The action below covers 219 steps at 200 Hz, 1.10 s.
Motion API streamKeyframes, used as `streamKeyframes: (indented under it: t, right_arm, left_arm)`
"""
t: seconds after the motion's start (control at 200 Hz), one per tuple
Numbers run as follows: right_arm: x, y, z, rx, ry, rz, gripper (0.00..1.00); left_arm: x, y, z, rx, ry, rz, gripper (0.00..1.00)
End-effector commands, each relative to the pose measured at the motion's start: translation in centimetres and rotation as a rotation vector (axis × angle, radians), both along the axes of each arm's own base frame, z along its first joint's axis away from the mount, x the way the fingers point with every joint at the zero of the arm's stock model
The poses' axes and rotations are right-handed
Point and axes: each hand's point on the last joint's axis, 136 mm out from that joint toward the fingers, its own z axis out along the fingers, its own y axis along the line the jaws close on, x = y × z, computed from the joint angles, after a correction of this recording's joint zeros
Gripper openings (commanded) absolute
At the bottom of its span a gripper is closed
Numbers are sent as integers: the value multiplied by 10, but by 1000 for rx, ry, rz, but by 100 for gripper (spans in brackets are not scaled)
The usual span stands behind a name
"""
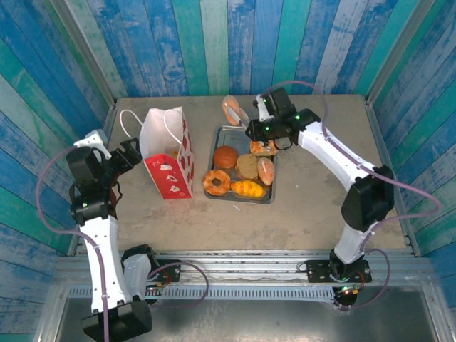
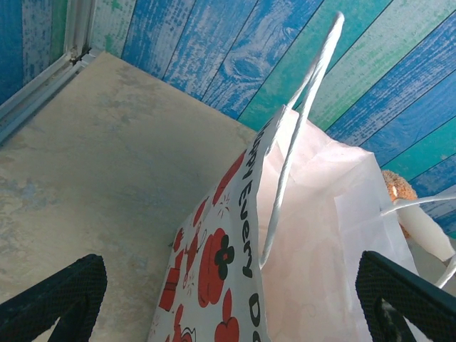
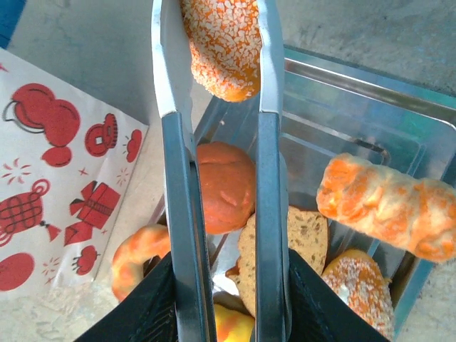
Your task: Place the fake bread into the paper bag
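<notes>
My right pincer [image 3: 228, 306] is clamped on the arms of shiny metal tongs [image 3: 174, 178]. The tongs pinch a sugared golden oval bun [image 3: 222, 43] near the far corner of the grey metal tray [image 3: 342, 107], where more golden-brown toy pastries [image 1: 226, 157] lie. My left pincer [image 2: 228, 278] stands wide apart just beside the white paper bag with red print [image 2: 313, 214], which is upright on the scuffed beige surface [image 1: 313, 206]. Blue and teal plank walls [image 1: 235, 43] enclose the room.
</notes>
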Motion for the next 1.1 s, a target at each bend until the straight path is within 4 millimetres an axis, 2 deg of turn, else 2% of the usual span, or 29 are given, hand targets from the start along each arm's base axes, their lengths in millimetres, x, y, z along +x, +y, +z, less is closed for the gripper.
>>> streamKeyframes:
  t: [0.0,0.255,0.28,0.491,0.631,0.791,0.957,1.092]
  right_arm:
    - [-10,1,46,97,-102,-12,27]
    - [-49,-7,87,161,-182,-18,27]
    - [-60,2,91,168,-188,7,27]
    - [-97,1,126,198,-271,26,27]
    - [-119,8,147,221,-322,70,27]
    - [-139,28,169,252,-381,119,27]
    - [-158,64,193,287,-448,199,26]
    - [-172,94,204,317,-490,250,26]
  left_arm:
    - [6,-7,2,-38,-14,-36,95]
    - [23,-10,-12,-93,15,-83,100]
    - [25,-11,-13,-96,18,-88,100]
    - [42,-9,-22,-119,36,-113,94]
    - [51,-11,-25,-135,34,-138,90]
    - [59,-14,-24,-155,14,-171,86]
    - [63,-14,-26,-159,16,-181,83]
    - [65,-16,-27,-170,17,-192,77]
